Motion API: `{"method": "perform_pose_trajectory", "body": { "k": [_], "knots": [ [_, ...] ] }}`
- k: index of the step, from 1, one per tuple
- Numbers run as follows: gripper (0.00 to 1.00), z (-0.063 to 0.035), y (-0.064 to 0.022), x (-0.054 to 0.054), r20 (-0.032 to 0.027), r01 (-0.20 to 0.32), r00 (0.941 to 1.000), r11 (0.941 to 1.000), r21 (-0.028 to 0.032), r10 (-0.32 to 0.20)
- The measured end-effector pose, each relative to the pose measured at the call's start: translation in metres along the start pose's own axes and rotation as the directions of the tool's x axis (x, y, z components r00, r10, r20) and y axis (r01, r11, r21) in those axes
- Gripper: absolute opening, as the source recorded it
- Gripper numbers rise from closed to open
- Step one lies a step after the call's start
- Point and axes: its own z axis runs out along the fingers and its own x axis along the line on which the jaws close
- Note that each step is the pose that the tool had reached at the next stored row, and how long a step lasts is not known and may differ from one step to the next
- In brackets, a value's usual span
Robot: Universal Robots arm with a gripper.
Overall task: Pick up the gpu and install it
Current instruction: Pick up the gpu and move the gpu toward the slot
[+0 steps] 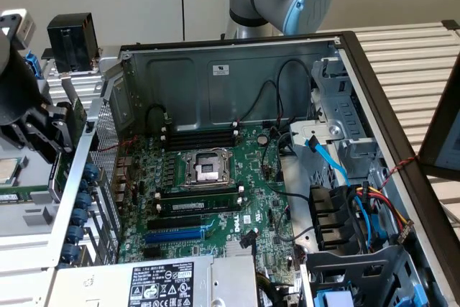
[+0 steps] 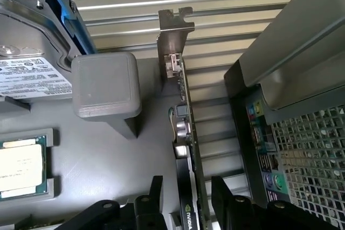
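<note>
Currently, item one: my pincer point(image 2: 186, 187) stands partly open and empty astride the gpu point(image 2: 182, 127), upright on edge beside the computer case point(image 2: 285, 68); I judge an off-centre close could tip it.

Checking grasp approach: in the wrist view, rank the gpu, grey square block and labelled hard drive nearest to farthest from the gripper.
1. gpu: on edge between the fingers of the open gripper.
2. grey square block: beside the gpu's bracket end.
3. hard drive: beyond the block, white label facing up.
</note>
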Motion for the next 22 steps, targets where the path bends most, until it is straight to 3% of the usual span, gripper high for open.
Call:
{"method": "perform_pose_trajectory", "body": {
  "k": [7,15,22],
  "knots": [
    [0.49,0.0081,0.0059,0.0004,0.0,0.001,1.0,1.0,-0.0007,-0.001],
    [0.49,0.0093,0.0059,0.0006,-0.0061,0.033,0.9994,0.9994,-0.0047,-0.033],
    [0.49,0.0106,0.0056,0.0007,-0.0066,0.056,0.9984,0.9984,-0.008,-0.056]
  ]
}}
